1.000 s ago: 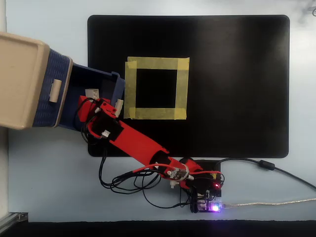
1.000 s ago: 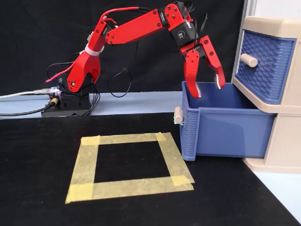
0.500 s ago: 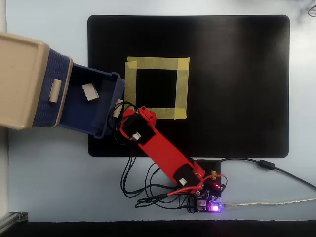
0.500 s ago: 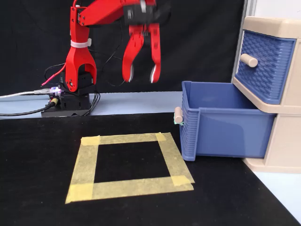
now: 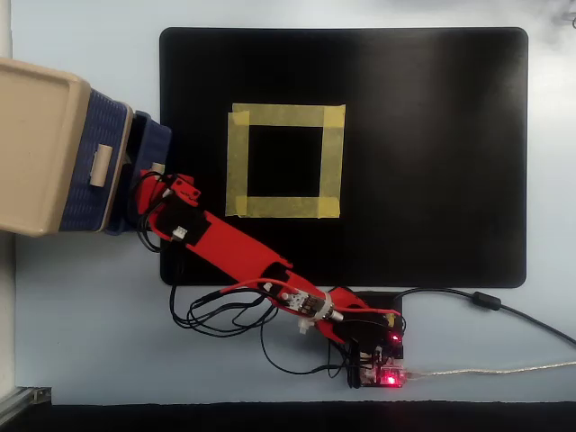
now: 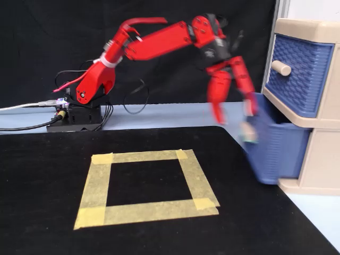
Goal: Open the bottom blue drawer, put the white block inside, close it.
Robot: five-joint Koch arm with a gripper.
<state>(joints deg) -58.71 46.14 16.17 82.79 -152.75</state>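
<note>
The bottom blue drawer (image 6: 276,151) sticks out only a short way from the beige cabinet (image 6: 319,164) and looks motion-blurred. Its small beige handle (image 6: 248,133) faces the mat. My red gripper (image 6: 234,115) hangs at the drawer's front, open, its two fingers spread apart just above the handle and holding nothing. In the overhead view the drawer's front (image 5: 153,144) lies close to the cabinet, and my arm (image 5: 225,252) reaches to the handle (image 5: 158,167). The white block is hidden from both views.
The upper blue drawer (image 6: 300,74) is shut, its handle (image 6: 280,67) sticking out. A yellow tape square (image 5: 285,160) lies on the black mat (image 5: 423,162). The arm's base, board and cables (image 5: 378,351) sit at the mat's near edge in the overhead view.
The gripper swung from above the mat back to the drawer's front. The drawer, wide open before, is pushed most of the way in. The white block seen inside it no longer shows.
</note>
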